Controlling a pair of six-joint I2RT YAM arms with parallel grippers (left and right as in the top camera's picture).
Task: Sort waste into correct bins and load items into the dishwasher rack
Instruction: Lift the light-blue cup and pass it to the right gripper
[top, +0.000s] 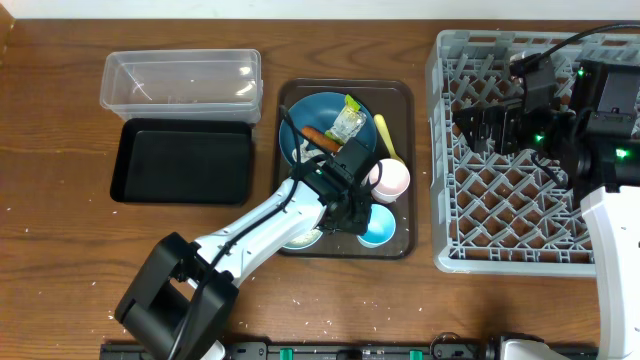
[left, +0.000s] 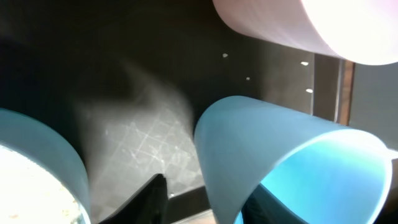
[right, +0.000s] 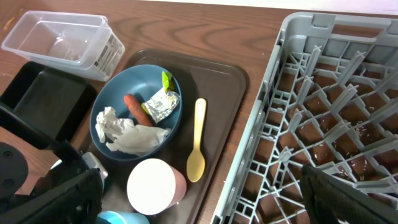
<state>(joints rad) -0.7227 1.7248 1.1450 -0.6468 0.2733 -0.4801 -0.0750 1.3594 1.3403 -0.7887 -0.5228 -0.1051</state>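
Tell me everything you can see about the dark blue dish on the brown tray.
The dark-blue dish is a wide, round, shallow bowl, smooth like plastic or glazed ceramic, sitting upright at the far end of the brown serving tray. It holds an orange sausage, crumpled white tissue and a green-and-white wrapper. The yellow spoon lies alongside it.
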